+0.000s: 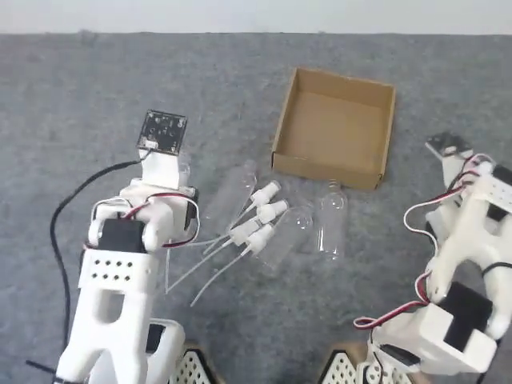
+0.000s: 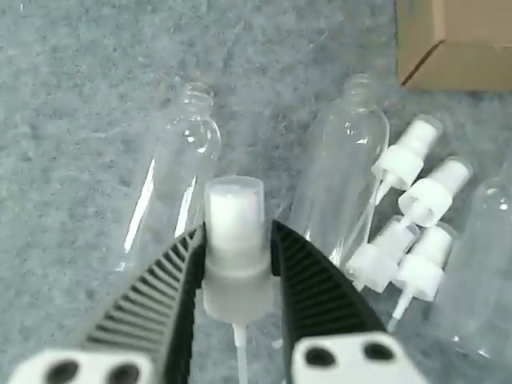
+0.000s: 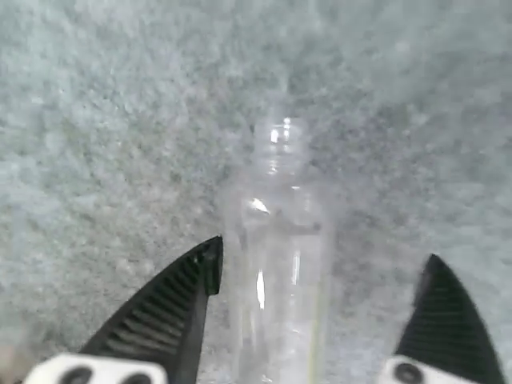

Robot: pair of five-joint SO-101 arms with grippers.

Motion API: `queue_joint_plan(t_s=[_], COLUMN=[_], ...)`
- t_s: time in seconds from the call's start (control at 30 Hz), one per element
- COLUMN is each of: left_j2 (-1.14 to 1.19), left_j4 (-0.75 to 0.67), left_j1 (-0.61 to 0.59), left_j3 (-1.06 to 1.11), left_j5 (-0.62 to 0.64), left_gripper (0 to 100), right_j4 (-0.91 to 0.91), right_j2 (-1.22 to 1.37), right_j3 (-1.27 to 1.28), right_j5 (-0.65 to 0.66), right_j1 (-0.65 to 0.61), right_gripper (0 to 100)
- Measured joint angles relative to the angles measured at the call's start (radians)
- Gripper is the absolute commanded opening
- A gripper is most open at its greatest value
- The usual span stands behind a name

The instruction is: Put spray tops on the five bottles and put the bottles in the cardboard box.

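The left claw (image 2: pixel 234 228) pinches a top (image 2: pixel 233 276), the right claw (image 3: pixel 324 260) hangs spread over a bottle (image 3: pixel 276 240); none capped, nothing in the box (image 1: pixel 324 170).

A grey, fuzzy, carpet-like fabric covering (image 1: pixel 88 88) lies flat over the tabletop, its nap mottled lighter and darker. At its far edge it meets a plain pale strip of wall (image 1: pixel 256 14) that spans the high view.
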Motion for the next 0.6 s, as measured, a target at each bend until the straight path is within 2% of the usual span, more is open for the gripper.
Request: queue_joint_plan(t_s=[0.23, 0.47, 0.6], left_j2=[-0.005, -0.005, -0.005], left_j4=[-0.012, -0.012, -0.012], left_j1=[0.002, 0.002, 0.003], left_j3=[0.008, 0.008, 0.008], left_j5=[-0.002, -0.002, -0.002], left_gripper=[1, 1, 1], right_j4=[0.008, 0.009, 0.009], right_j2=[0.084, 0.176, 0.181], right_j3=[-0.029, -0.031, -0.031], right_j5=[0.094, 0.104, 0.104], right_j1=[-0.002, -0.002, -0.002], right_gripper=[25.9, 25.7, 14.5])
